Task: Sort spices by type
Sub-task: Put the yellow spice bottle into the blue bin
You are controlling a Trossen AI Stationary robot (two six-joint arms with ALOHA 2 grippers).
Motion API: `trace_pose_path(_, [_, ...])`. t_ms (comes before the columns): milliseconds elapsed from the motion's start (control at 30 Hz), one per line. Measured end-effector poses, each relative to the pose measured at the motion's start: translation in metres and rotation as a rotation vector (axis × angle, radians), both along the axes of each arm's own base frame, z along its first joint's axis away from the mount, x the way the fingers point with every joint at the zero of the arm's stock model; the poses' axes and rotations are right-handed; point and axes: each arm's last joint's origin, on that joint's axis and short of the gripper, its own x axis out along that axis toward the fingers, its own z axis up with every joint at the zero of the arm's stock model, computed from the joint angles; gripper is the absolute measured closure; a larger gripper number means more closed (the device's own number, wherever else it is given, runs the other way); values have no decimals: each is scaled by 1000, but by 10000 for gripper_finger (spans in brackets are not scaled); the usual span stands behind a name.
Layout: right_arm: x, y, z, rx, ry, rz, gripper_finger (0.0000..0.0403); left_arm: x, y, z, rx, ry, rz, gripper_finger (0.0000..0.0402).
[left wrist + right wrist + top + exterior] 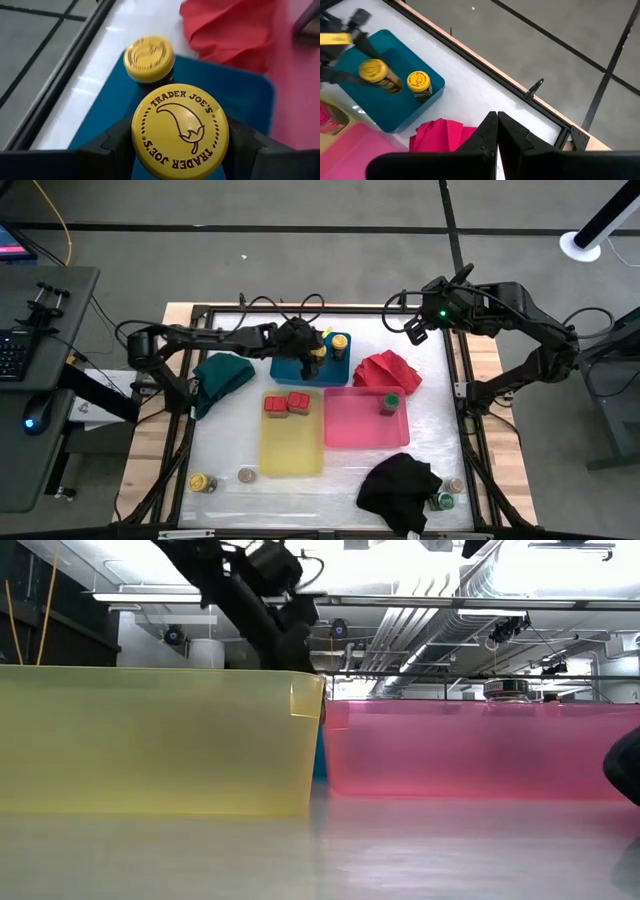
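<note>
A spice jar with a round yellow lid (180, 131) sits between the fingers of my left gripper (316, 353), over the blue tray (300, 370). A second yellow-lidded jar (149, 57) stands upright in that tray, just beyond it (340, 343). Two red square-lidded jars (286, 404) stand in the yellow tray (292, 450). A green-lidded jar (389, 402) stands in the pink tray (355, 430). My right gripper (414, 330) waits shut, high above the table's far right part. My left gripper pinches the jar between its two fingers (112, 147), one on each side at the lid's rim (137, 142). The fingers slant down from the table's left. The jar (376, 73) tilts over the blue tray; whether its bottom touches the tray floor, I cannot tell.
A red cloth (388, 370) lies right of the blue tray, a teal cloth (222, 375) left of it, a black cloth (400, 490) at the near right. Loose jars stand near the front edge at left (203, 482) (246, 475) and right (446, 501).
</note>
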Motion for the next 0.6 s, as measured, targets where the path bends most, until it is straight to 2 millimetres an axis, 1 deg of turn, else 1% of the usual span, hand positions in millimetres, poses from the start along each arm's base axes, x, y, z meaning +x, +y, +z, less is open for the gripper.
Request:
trace_pose_path(167, [0, 0, 0, 13, -2, 8, 402, 7, 17, -17, 24, 6, 8, 198])
trace_pose_path(333, [0, 0, 0, 18, -3, 11, 402, 10, 29, -34, -7, 20, 4, 196])
trace_pose_path(433, [0, 1, 0, 19, -3, 11, 402, 12, 31, -38, -10, 19, 5, 195])
trace_pose_path(600, [0, 1, 0, 19, -3, 12, 402, 14, 31, -38, 8, 5, -8, 181])
